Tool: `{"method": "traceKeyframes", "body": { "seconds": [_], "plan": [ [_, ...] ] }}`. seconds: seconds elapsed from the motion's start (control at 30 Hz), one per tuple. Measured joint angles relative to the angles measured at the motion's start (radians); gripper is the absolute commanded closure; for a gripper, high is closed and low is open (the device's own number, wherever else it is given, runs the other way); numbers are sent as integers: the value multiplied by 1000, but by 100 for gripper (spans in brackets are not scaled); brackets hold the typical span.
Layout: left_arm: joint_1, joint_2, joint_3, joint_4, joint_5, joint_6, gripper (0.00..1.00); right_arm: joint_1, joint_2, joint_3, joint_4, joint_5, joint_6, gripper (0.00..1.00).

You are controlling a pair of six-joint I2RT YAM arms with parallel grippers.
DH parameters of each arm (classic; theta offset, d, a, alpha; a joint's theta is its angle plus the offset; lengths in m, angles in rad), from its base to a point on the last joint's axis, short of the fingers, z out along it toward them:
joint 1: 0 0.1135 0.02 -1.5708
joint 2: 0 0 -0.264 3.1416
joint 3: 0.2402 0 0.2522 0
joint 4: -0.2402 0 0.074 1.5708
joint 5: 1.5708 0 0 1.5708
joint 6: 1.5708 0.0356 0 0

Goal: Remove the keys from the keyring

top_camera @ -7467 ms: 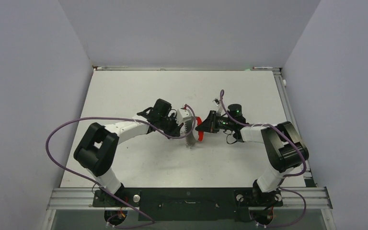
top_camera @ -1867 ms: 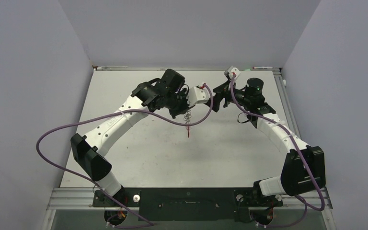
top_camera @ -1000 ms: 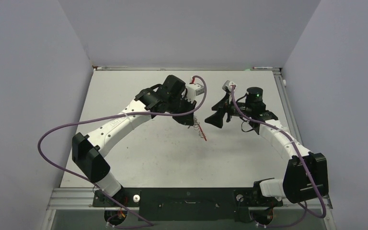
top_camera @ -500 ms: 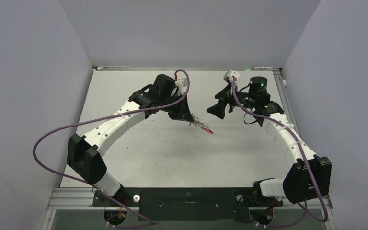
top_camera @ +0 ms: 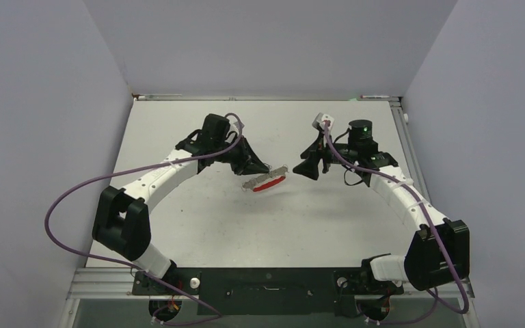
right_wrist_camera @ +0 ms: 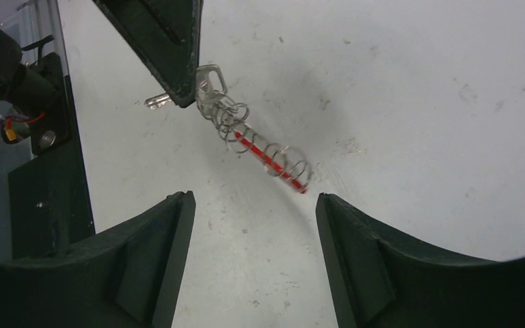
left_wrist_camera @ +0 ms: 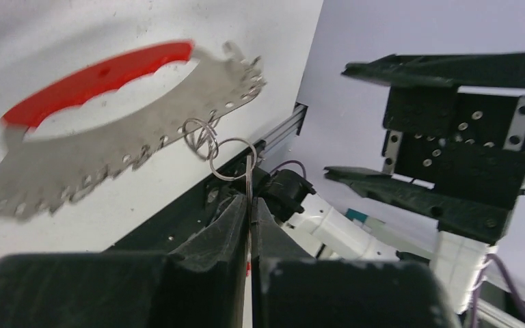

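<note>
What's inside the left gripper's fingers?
A small silver key, pinched in the left gripper, with linked rings and the red piece attached. The fingers cover the key's middle.

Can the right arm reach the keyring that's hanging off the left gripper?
Probably yes. The right gripper is open and faces the keyring, which hangs off the key pinched in the left gripper. Nothing sits between them.

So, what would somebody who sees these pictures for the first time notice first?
Probably the keyring with its bright red piece, in the air over the middle of the white table. It hangs from a silver key that the shut left tool pinches. The right tool faces it close by, jaws open, holding nothing.
</note>
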Motion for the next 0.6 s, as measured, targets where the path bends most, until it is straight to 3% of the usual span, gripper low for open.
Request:
{"method": "traceKeyframes", "body": {
  "seconds": [0.27, 0.6],
  "plan": [
    [21, -16, -117, 145, 68, -203, 100, 129, 0, -59, 54, 23, 16, 44],
    [36, -26, -166, 318, 154, -351, 100, 174, 36, -264, 396, 91, 17, 51]
  ]
}}
